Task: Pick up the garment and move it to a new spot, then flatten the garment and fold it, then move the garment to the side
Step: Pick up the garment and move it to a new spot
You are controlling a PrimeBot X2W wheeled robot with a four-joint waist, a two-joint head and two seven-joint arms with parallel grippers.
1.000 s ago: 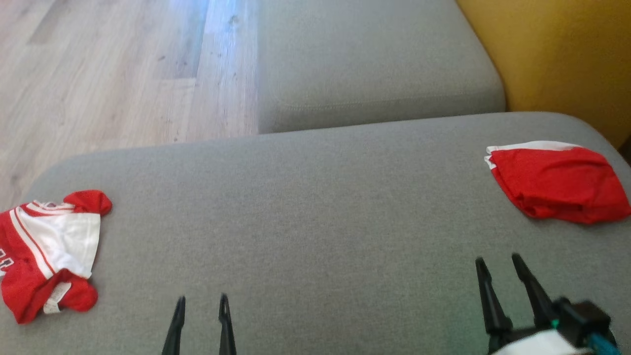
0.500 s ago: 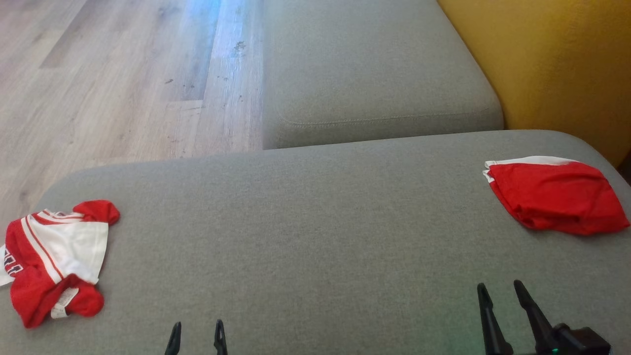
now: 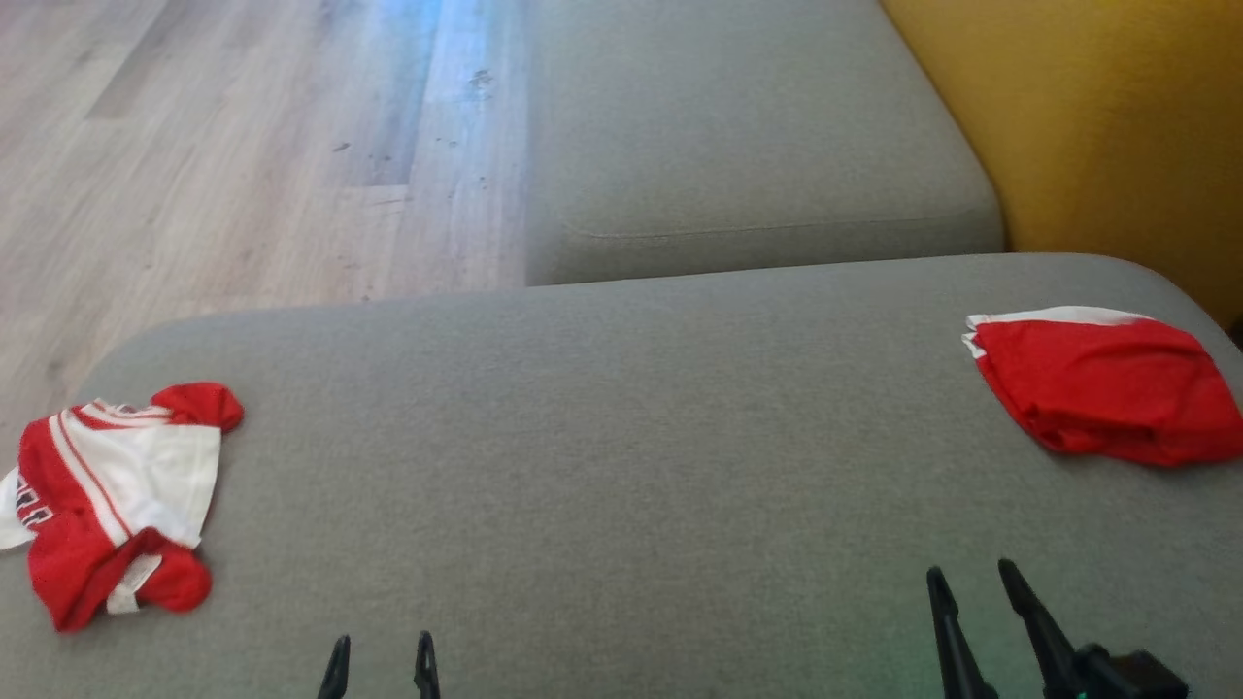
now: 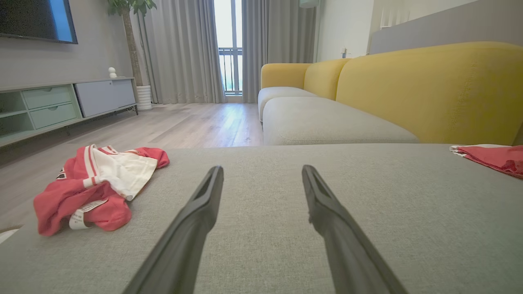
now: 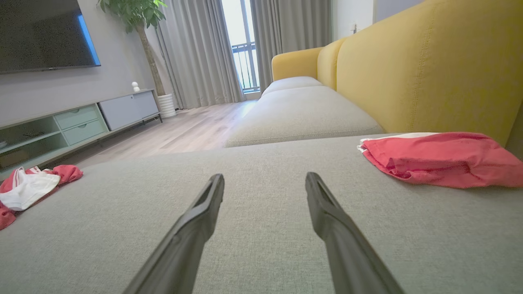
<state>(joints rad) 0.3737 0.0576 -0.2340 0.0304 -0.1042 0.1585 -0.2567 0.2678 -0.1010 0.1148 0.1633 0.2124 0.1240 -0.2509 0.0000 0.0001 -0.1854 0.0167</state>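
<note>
— What is lying on the grey cushion [image 3: 621, 437]?
— A crumpled red and white shirt [image 3: 117, 505] is lying near its left edge. A folded red garment [image 3: 1107, 393] is sitting far right, below the yellow backrest [image 3: 1117, 116].
— How is the shirt going to handle?
— Light, limp and slippery, I'm guessing. Pinching the raised red hump or a hem should work.
— And the pincers?
— The left gripper [image 3: 381, 652] and right gripper [image 3: 971, 582] are hovering low, both spread wide, holding nothing.
— Anything unclear?
— Folds are hiding the dark lettering, the frame is cutting off the shirt's white corner, and the small tag [image 3: 126, 589] is proving unreadable.
</note>
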